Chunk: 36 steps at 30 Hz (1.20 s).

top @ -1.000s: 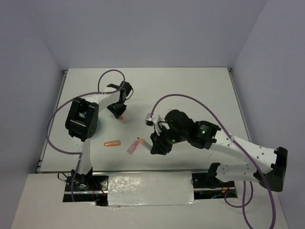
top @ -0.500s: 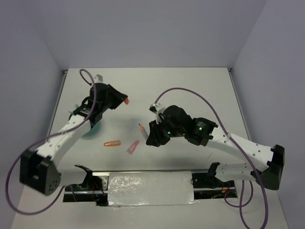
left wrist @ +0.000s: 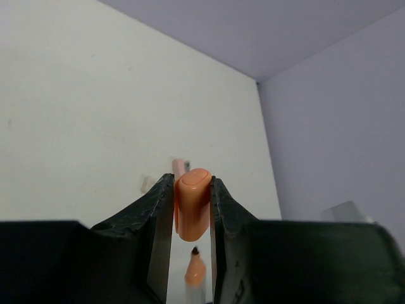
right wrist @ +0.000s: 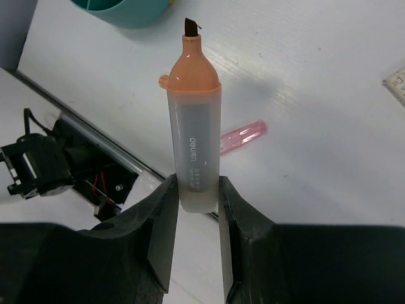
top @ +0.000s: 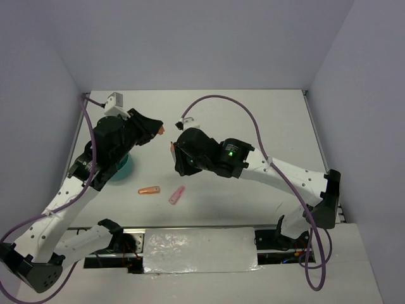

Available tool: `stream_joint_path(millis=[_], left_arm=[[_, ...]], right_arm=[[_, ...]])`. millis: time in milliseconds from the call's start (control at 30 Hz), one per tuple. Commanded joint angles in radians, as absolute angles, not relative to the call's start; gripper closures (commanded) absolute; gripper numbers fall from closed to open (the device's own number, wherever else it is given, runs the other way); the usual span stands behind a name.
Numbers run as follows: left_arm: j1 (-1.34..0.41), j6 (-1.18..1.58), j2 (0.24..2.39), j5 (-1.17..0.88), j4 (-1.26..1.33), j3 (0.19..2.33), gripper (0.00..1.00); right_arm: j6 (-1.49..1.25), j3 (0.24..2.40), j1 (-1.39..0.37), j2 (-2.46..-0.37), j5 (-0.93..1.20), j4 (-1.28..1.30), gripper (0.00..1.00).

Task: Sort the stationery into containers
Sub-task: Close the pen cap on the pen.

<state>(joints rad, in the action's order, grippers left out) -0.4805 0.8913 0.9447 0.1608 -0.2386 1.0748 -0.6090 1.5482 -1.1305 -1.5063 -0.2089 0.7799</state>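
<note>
Cap (left wrist: pixel 192 202), orange and rounded, clamped end-on between the two fingers of the left hand (top: pixel 158 130) and held up off the counter (top: pixel 266 126). From above, at 10 o'clock of the counter's middle, fingers aimed toward 3 o'clock. Just beside it, at its 4 o'clock, the right hand (right wrist: pixel 196 183), closed tight on an uncapped marker (right wrist: pixel 194 126) with a clear grey barrel, orange shoulder and dark tip. In the right wrist view, barrel upright between the fingers, tip at 12 o'clock, printing running down the barrel. In the left wrist view, the same dark tip at 6 o'clock under the cap, near it but apart, not seated. Cannot tell how closely tip and cap line up.

Teal bowl (top: pixel 126 166) on the counter at 9 o'clock, partly hidden under the left arm (top: pixel 95 164); in the right wrist view only its lower rim, at 11 o'clock. Loose orange marker (top: pixel 149 189) flat on the counter at 8 o'clock, off the bowl's 5 o'clock side and apart from it. Pink marker (top: pixel 176 194) flat at 7 o'clock, near the orange one on its 3 o'clock side, not touching, slanted with one end toward 1 o'clock. Small pale block (right wrist: pixel 395 79) at the 3 o'clock edge of the right wrist view, cut off by the frame. Purple cable (top: pixel 221 99) looping above the right hand.
</note>
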Motion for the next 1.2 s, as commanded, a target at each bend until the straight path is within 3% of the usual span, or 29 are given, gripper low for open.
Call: stream_joint_path(millis=[0, 1167], left_arm=[[-0.486, 0.868, 0.954, 0.199, -0.354, 1.159, 1.00], [-0.494, 0.927, 0.954, 0.175, -0.426, 1.121, 1.00]], right_arm=[[-0.603, 1.609, -1.149, -1.522, -0.319, 0.839, 1.00], [-0.543, 1.819, -1.184, -1.674, -0.327, 0.864, 1.00]])
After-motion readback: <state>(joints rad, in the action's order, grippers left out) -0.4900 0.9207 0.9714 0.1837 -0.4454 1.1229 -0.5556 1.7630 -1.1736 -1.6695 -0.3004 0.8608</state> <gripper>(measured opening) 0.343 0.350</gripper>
